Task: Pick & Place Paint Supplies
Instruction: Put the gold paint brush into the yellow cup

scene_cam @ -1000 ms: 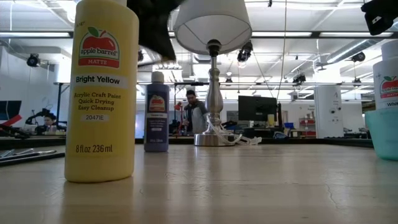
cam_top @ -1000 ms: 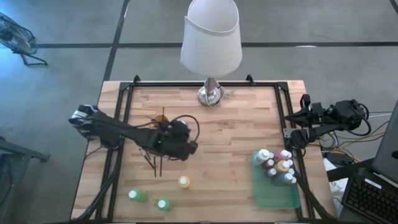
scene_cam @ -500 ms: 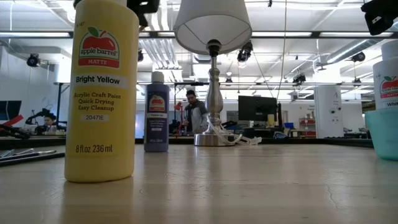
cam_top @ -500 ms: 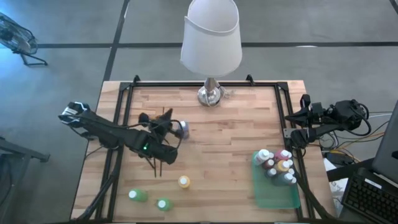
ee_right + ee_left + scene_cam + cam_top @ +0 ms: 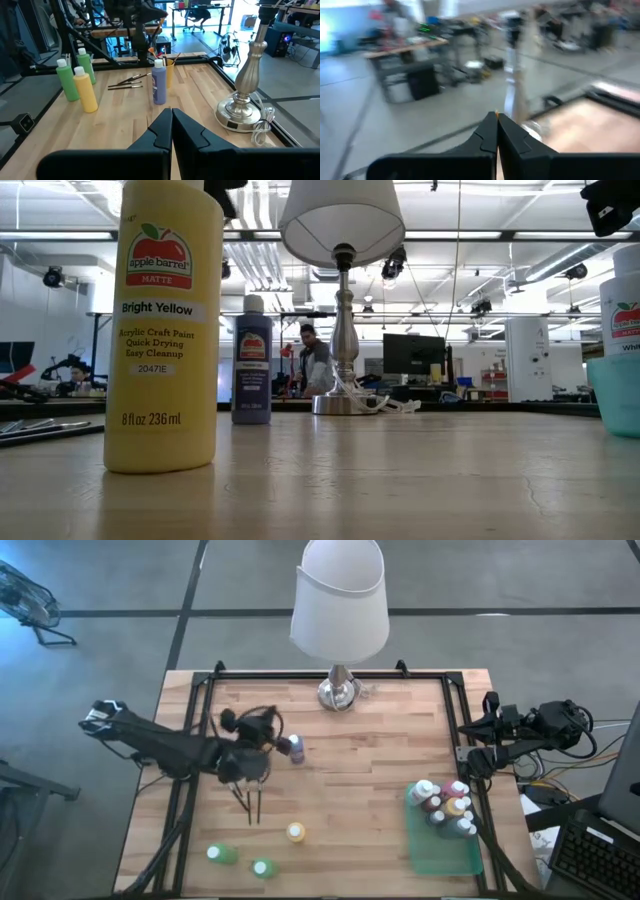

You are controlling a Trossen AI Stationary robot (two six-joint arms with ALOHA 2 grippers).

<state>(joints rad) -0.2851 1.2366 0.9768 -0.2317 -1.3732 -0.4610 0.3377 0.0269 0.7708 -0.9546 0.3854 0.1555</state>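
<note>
My left gripper [image 5: 262, 735] hangs shut and level above the table's left part, next to an orange cup of brushes [image 5: 170, 70]. A purple bottle [image 5: 296, 750] stands on its base just right of it. Loose dark paintbrushes [image 5: 248, 802] lie nearer the front. A yellow bottle [image 5: 296, 832] and two green bottles [image 5: 220, 854] [image 5: 262, 868] stand near the front edge. Several bottles [image 5: 445, 805] stand in the green tray [image 5: 440, 855]. My right gripper [image 5: 171, 112] waits shut at the table's right edge. My left gripper is shut with a small orange tip [image 5: 496, 114] poking out between its fingertips. The fingers hide the rest, so I cannot tell what the tip belongs to. It is held clear of the table.
A tall lamp with a white shade [image 5: 340, 600] stands on its metal foot [image 5: 339, 693] at the far middle. A black frame [image 5: 205, 690] runs along the table's edges. Bare wood lies between the purple bottle and the tray.
My left gripper has drawn back toward the table's left edge and risen, tipping from a downward slant to level, and has stayed shut. In the high view the purple bottle has come out from under the arm and stands where it was.
</note>
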